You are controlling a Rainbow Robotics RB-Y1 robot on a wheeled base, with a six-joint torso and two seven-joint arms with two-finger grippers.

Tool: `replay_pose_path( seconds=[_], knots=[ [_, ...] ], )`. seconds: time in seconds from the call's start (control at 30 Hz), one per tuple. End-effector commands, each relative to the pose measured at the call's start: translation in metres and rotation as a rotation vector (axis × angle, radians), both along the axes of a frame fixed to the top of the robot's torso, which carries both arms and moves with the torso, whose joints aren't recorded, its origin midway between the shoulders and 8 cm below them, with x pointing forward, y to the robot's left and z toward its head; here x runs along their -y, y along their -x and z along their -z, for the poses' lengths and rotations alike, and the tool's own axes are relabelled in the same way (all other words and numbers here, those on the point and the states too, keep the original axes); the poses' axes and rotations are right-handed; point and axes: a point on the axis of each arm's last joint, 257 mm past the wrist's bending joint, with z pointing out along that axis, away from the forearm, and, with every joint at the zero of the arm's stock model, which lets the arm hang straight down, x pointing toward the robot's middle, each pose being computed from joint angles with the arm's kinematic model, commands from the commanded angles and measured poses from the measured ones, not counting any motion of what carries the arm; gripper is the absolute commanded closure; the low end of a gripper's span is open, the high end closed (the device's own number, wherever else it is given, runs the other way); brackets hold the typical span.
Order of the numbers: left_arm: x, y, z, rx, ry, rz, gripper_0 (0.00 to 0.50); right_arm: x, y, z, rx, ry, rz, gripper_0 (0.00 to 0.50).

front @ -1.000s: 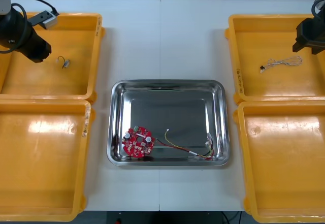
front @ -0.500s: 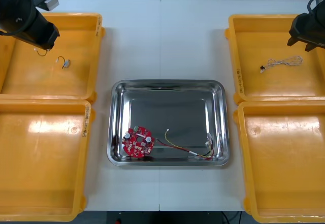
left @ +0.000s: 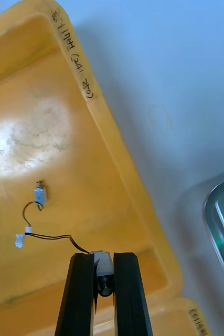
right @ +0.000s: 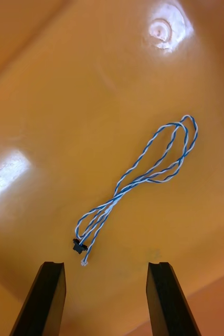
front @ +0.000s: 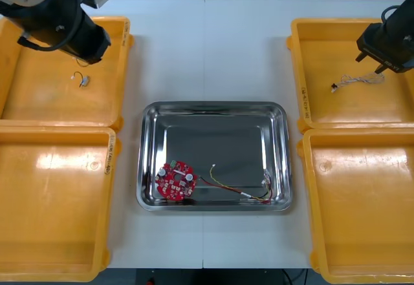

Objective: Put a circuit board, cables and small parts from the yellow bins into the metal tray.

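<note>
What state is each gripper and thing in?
Left gripper, shut on held metal part, over far left bin.
Right gripper, open, over far right bin.
Blue and white cable, loose in that bin.
Circuit board, flat in metal tray.
Red and yellow cable, also in tray.
Loose metal part, lying in far left bin.

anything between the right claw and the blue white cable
Nothing visible. The right claw is open above the cable in the far right bin, just bare bin floor between them. The left claw grips a small metal part over the far left bin.
</note>
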Motion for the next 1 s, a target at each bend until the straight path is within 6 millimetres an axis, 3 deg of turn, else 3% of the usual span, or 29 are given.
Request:
replay_pose_path(
  seconds=[0.03,0.27,0.7,1.0],
  knots=[
    [0.018,0.017,0.008,0.011,0.049,-0.097,0.5,-0.014,-0.021,-0.031,0.077,-0.077,0.12,0.054],
    [0.057,0.033,0.031,-0.003,0.088,-0.133,0.5,-0.011,-0.028,-0.028,0.102,-0.153,0.273,0.052],
    [0.121,0.044,0.099,-0.009,0.203,-0.182,0.5,-0.004,-0.043,0.0,0.143,-0.247,0.466,0.053],
    [0.13,0.057,0.138,-0.026,0.199,-0.19,0.5,-0.004,-0.049,0.016,0.157,-0.277,0.491,0.052]
  ],
)
